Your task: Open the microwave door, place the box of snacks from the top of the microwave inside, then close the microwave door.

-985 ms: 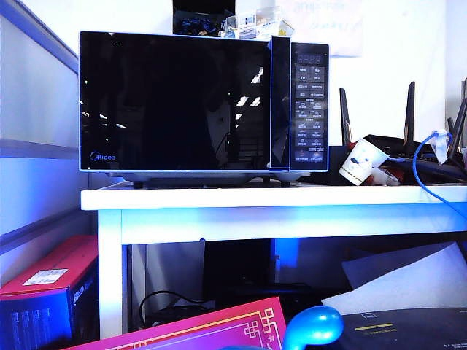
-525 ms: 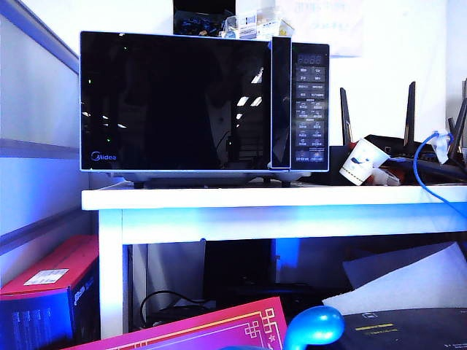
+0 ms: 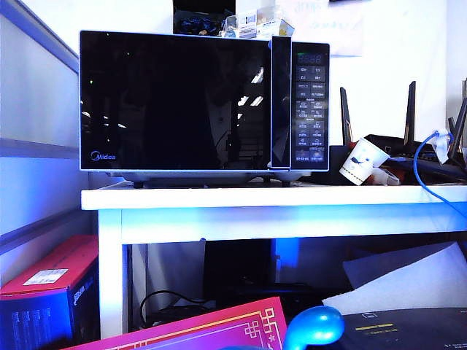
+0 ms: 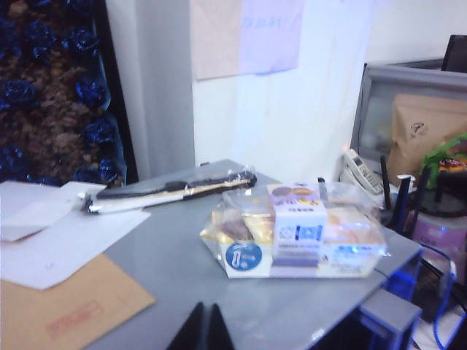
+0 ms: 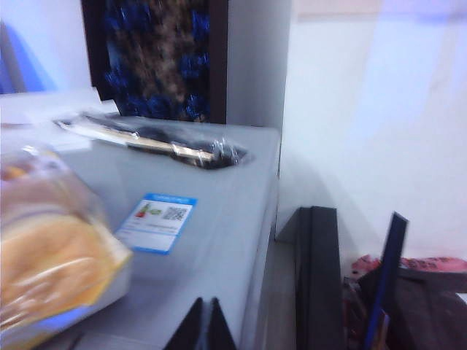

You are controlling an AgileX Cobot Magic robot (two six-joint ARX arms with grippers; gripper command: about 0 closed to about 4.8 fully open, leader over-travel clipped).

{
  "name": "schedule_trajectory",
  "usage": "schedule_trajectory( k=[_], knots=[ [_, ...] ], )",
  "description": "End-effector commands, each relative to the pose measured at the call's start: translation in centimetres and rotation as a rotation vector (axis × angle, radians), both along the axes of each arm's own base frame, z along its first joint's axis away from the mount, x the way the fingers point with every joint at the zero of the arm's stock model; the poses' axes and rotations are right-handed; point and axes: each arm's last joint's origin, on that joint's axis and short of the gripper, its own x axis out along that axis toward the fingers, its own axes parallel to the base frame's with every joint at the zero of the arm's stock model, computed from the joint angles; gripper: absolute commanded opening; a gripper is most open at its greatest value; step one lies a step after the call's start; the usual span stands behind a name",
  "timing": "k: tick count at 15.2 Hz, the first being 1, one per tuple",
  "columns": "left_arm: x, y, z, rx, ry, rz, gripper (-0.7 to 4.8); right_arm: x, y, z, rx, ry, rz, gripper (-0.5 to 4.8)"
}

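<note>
The black microwave (image 3: 204, 102) stands on a white table, and the microwave door (image 3: 175, 102) is closed flat against its front. On its grey top (image 4: 168, 270) lies the box of snacks (image 4: 299, 233), a pale clear pack with yellow-orange contents, also seen in the exterior view (image 3: 259, 25). My left gripper (image 4: 206, 329) hovers over the grey top a short way from the box, shut and empty. My right gripper (image 5: 204, 324) is shut and empty near the top's side edge (image 5: 266, 219), with the box of snacks (image 5: 51, 270) close beside it. Only a small dark bit of an arm shows in the exterior view, at the top edge.
A black wrapped item (image 4: 175, 191) and a brown envelope (image 4: 66, 306) lie on the microwave top. Beside the microwave stand a tipped paper cup (image 3: 363, 162), a router with antennas (image 3: 408, 109) and a blue cable (image 3: 423, 164). A red box (image 3: 47, 281) sits under the table (image 3: 277, 198).
In the exterior view the reflections in the door glass have shifted slightly and a dark bit of an arm has come in at the top edge. The microwave, its door and the box on top stay where they were.
</note>
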Motion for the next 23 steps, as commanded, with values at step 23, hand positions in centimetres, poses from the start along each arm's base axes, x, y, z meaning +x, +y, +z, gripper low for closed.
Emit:
schedule_trajectory(
  k=[23],
  knots=[
    [2.5,-0.8,-2.2,-0.005,0.004,-0.011,-0.06,1.8,3.1,-1.0,0.047,-0.007,0.435,-0.05]
  ],
)
